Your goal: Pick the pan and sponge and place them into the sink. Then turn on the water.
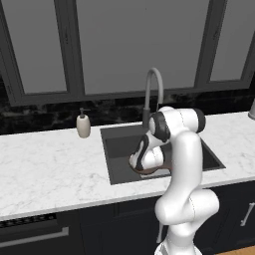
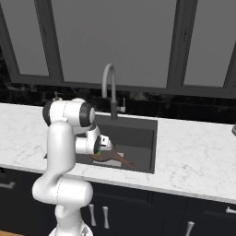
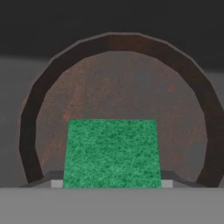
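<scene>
Hand view: green sponge [image 3: 111,153] held between the jaws, right over the brown pan [image 3: 118,100]. Pan [image 2: 115,158] lies inside the sink [image 2: 138,133], set in the counter [image 1: 50,164].

A beige soap dispenser [image 1: 83,125] stands upright at centre left on the white marble counter [image 1: 50,169]; dark-framed windows [image 1: 124,45] span the top.

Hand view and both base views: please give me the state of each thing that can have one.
sponge: between the pincer tips, above the pan.
pan: lying in the sink, handle pointing toward the front right.
sink: no water seen.
faucet: no water running.
pincer: shut on the sponge, low over the basin.
</scene>
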